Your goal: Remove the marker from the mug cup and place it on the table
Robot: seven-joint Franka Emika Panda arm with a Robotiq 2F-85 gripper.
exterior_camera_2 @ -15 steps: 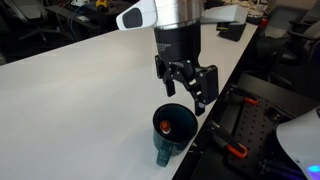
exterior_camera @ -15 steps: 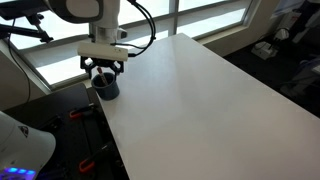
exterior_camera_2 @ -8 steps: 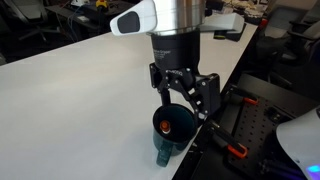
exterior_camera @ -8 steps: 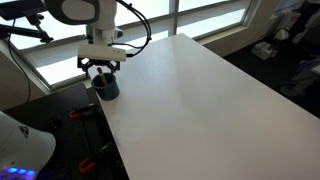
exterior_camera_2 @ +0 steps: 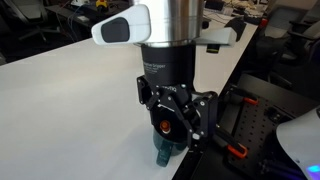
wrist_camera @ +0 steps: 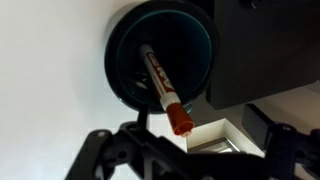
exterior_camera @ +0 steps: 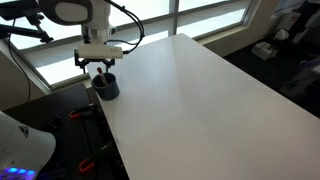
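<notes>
**Over the mug, fingers apart**

The white table (exterior_camera: 205, 100) fills most of both exterior views. My gripper (exterior_camera_2: 178, 126) hangs straight down over its edge. The jaws are spread wide and the marker's red end is between them; in the wrist view the fingers (wrist_camera: 95, 150) frame the scene from either side. The dark mug cup (exterior_camera: 106, 88) stands right below me at the table's edge. The marker (wrist_camera: 160, 82) leans inside it, red end poking over the rim.

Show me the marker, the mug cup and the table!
marker (wrist_camera: 160, 85), wrist view, middle of its barrel.
mug cup (wrist_camera: 110, 62), wrist view, its left rim.
table (exterior_camera: 200, 90), in an exterior view, bare white top.
</notes>
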